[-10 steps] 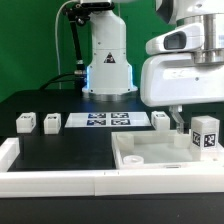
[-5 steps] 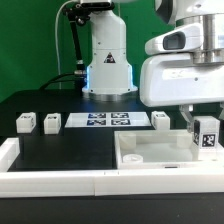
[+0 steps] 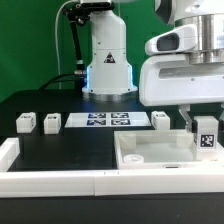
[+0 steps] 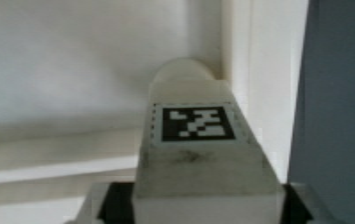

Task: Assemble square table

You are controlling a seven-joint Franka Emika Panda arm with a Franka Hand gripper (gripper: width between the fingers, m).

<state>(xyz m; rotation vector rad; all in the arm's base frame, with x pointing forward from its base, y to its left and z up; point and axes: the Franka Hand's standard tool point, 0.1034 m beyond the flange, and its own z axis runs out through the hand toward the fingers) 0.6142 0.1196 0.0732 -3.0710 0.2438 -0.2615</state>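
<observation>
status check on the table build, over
Gripper: jaws shut on a tagged leg, upright. Leg at the square tabletop corner, exterior view's right; contact unclear. Three legs loose by the marker board. Nothing in the way.

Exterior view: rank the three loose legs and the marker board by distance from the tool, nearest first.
1. Lone leg, closest to the tool holding the fourth leg, exterior view's right.
2. Marker board, middle.
3. Inner leg, exterior view's left.
4. Outer leg, farthest left.
</observation>
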